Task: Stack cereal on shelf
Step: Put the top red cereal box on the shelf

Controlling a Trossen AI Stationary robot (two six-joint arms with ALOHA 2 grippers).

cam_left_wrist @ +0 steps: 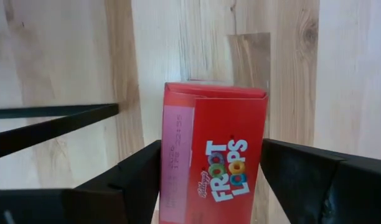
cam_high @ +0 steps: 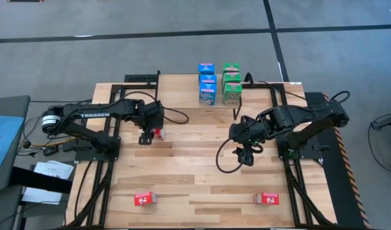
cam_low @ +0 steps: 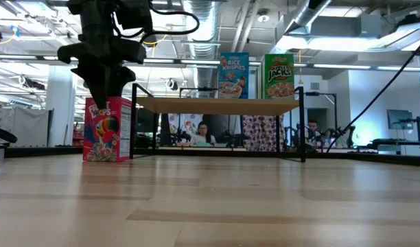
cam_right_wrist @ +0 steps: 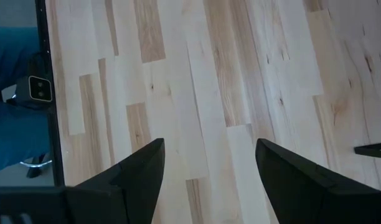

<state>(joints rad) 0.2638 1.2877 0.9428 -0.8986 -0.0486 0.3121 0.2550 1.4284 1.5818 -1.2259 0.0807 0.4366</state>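
Observation:
A red cereal box [cam_low: 107, 130] stands upright on its bottom on the table, left of the shelf [cam_low: 217, 105]. My left gripper [cam_high: 149, 133] comes down on the box from above and is shut on it. Blue boxes [cam_high: 206, 83] and green boxes [cam_high: 231, 83] stand on the shelf top at the far edge; the low view shows one blue box [cam_low: 233, 75] and one green box [cam_low: 278, 77] there. Two more red boxes [cam_high: 144, 199] [cam_high: 266, 199] lie near the table's near edge. My right gripper [cam_high: 246, 155] hangs open and empty over the table's right middle. My left gripper pinches the red box between its two fingers, one finger [cam_left_wrist: 137, 177] on the broad front [cam_left_wrist: 177, 155] and the other finger [cam_left_wrist: 290, 177] on the broad back. The fingers point down from above and reach only the box's top part [cam_low: 108, 101]. The box stands upright on the table.
The shelf's thin black legs [cam_low: 300, 123] stand right of the held box, and a black bar [cam_left_wrist: 53, 124] lies close beside it. Bare wood lies in the table's middle [cam_high: 195, 160]. People sit in the room beyond the table [cam_low: 203, 130].

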